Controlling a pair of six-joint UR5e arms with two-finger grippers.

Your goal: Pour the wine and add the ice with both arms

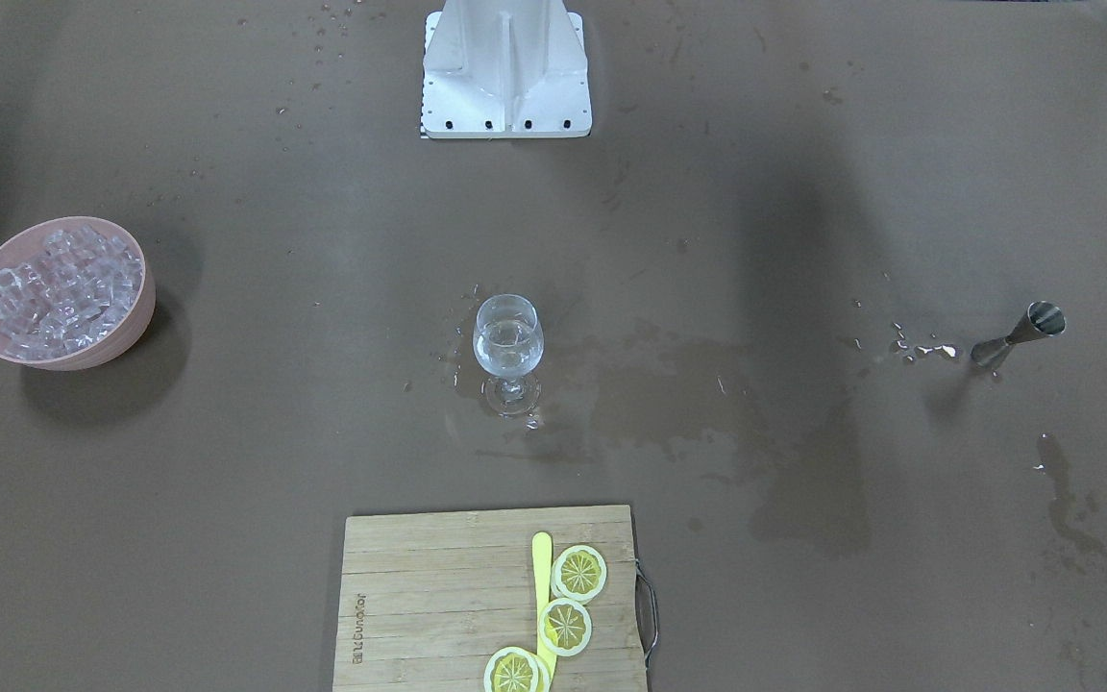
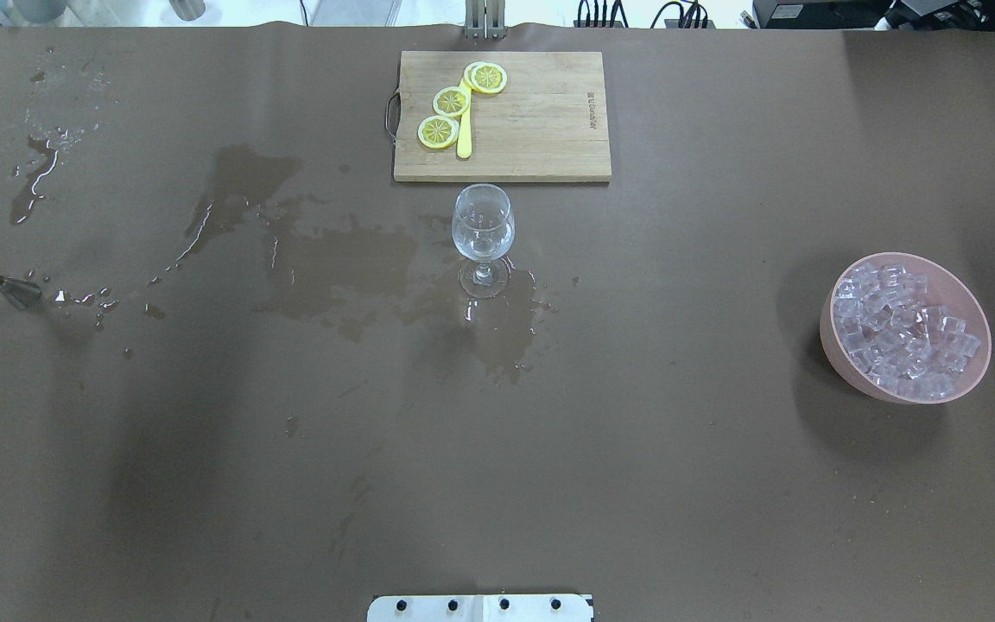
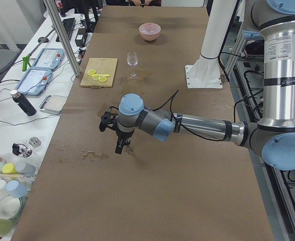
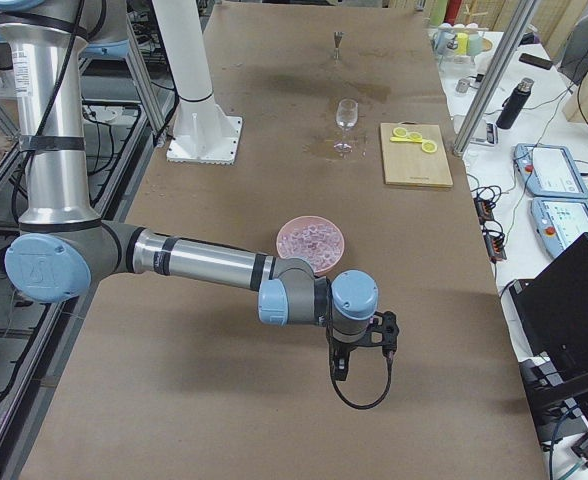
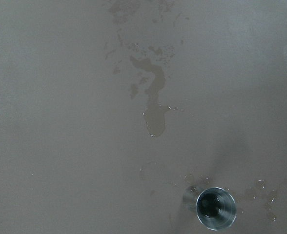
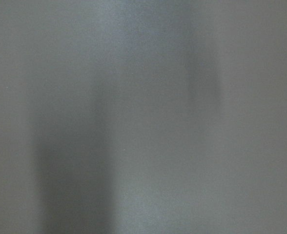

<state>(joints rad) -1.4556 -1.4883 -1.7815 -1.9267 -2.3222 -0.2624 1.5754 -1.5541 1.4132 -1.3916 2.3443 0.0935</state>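
Clear stemmed glass [image 1: 508,322] holds wine [image 1: 507,358]; right gripper [image 4: 339,372] should pinch 1 translucent ice cube [image 1: 54,298] squarely from the pink bowl [image 1: 137,322]. Its spread, and the left gripper's [image 3: 118,146]: wide open.

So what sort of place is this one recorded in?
Most likely a robotics lab or test cell, not a real bar: the left arm and right arm reach over a long brown table, and teach pendants lie on a side bench.
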